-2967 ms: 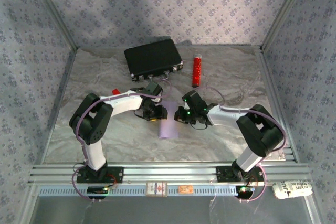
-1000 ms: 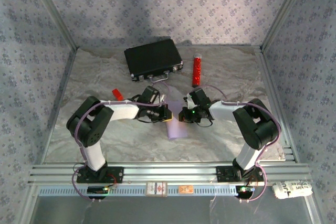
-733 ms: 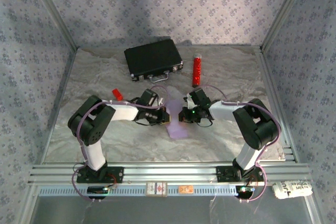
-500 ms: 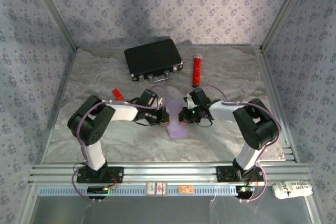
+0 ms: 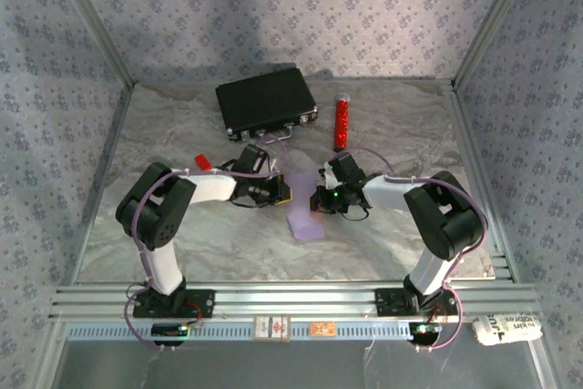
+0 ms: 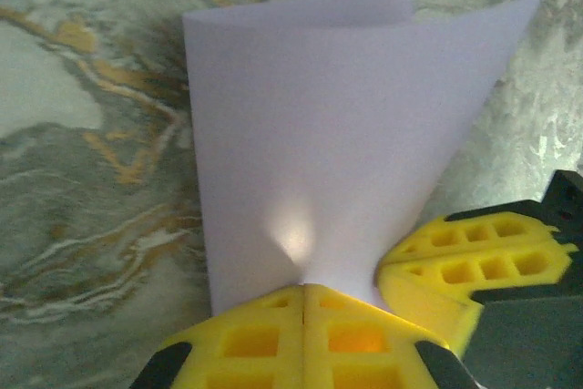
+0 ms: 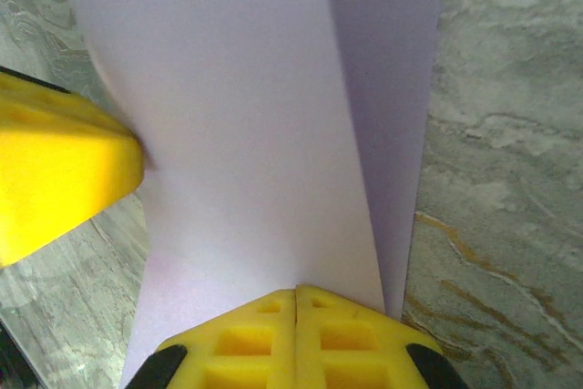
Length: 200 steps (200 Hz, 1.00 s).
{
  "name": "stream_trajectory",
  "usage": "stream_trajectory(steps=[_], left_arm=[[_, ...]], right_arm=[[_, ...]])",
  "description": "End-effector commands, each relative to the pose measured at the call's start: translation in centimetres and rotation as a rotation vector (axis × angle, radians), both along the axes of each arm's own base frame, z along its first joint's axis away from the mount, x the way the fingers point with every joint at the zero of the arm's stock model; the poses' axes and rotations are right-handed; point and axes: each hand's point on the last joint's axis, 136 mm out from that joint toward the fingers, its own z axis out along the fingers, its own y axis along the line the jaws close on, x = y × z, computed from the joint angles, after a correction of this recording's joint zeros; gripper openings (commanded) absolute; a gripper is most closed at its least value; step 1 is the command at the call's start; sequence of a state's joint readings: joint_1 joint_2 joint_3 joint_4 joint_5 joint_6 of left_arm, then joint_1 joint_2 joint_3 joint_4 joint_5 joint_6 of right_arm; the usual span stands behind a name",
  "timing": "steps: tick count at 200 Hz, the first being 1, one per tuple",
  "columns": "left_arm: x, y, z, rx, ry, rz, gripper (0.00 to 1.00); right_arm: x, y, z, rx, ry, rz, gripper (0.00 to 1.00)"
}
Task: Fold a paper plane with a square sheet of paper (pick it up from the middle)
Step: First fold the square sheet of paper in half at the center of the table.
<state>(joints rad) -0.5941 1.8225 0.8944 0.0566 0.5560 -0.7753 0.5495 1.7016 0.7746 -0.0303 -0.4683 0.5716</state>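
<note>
The square sheet of paper (image 5: 304, 221) is pale lilac, folded over on itself, and stands up off the table between my two grippers. My left gripper (image 5: 284, 190) is shut on its near edge (image 6: 305, 289), and the sheet (image 6: 310, 134) fans away with one slanted corner. My right gripper (image 5: 315, 198) is shut on the opposite edge (image 7: 296, 291), where two overlapping layers of the sheet (image 7: 246, 116) show. Each wrist view catches the other gripper's yellow fingers (image 6: 474, 257) (image 7: 55, 170) close beside the paper. No paper plane shape is in view.
A black case (image 5: 266, 102) lies at the back of the marbled table, with a red cylinder (image 5: 342, 122) to its right. A small red block (image 5: 201, 162) sits by the left arm. Patterned walls enclose three sides and an aluminium rail (image 5: 291, 298) runs along the front.
The left gripper has drawn slightly back toward the case and the paper now stands taller between the grippers. Both grippers stay shut on it.
</note>
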Motion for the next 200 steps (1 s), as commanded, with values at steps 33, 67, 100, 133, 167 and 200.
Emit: stream_trajectory(steps=[33, 67, 100, 133, 167, 200], left_arm=[[-0.6, 1.6, -3.5, 0.085, 0.061, 0.014, 0.05], [-0.1, 1.2, -2.2, 0.071, 0.045, 0.0, 0.05], [1.1, 0.2, 0.4, 0.029, -0.004, -0.019, 0.05], [1.8, -0.2, -0.1, 0.012, 0.012, -0.025, 0.05], [2.0, 0.8, -2.1, 0.046, 0.038, -0.003, 0.05], [1.8, 1.9, -3.2, 0.096, 0.059, 0.018, 0.04]], right_arm=[[-2.5, -2.9, -3.2, -0.14, 0.11, -0.038, 0.0], [-2.5, -2.9, -3.2, -0.143, 0.109, -0.037, 0.0], [-2.5, -2.9, -3.2, -0.145, 0.11, -0.037, 0.0], [-2.5, -3.0, -3.3, -0.148, 0.108, -0.037, 0.0], [-2.5, -2.9, -3.4, -0.146, 0.109, -0.036, 0.0], [-2.6, -3.0, -3.4, -0.148, 0.108, -0.036, 0.0]])
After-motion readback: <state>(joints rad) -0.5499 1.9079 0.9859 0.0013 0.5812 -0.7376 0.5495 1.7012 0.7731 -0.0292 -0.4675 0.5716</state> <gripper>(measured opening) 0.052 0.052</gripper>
